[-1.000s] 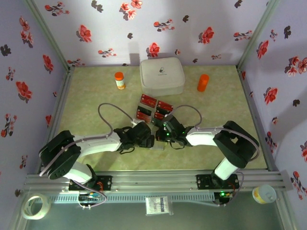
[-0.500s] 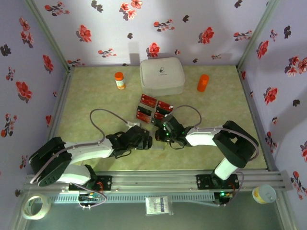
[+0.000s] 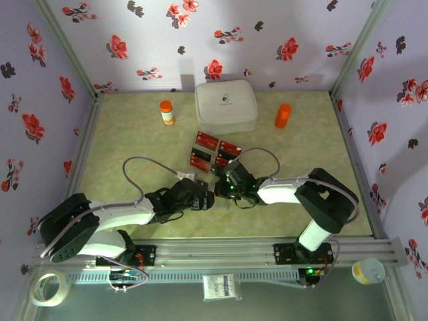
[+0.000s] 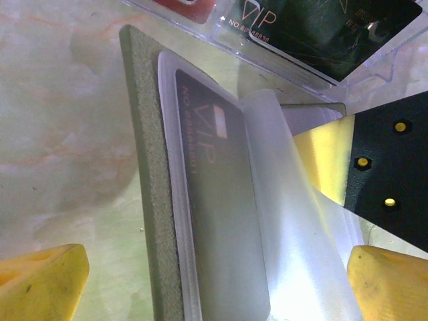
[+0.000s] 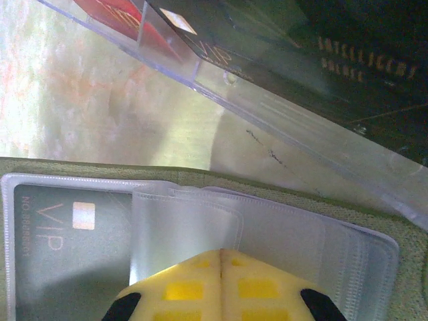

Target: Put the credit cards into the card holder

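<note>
Over the last second my left arm has turned its claw a little. The left claw has stayed near the middle of the overhead frame, beside its partner. Its fingers stand spread wide, one at each bottom corner of the left wrist view, holding nothing.

The right claw has stayed put, fingers pressed together with the tips over the clear sleeves of the card holder. I cannot tell whether they nip a flap. The holder lies open on the worktop near the middle of the overhead frame, just below the clear tray. One dark VIP card sits inside a sleeve, and the other credit cards wait in the tray.

I judge that this card is in and let go. That leaves the right claw free to fetch the next one while the left stays by the holder.
</note>
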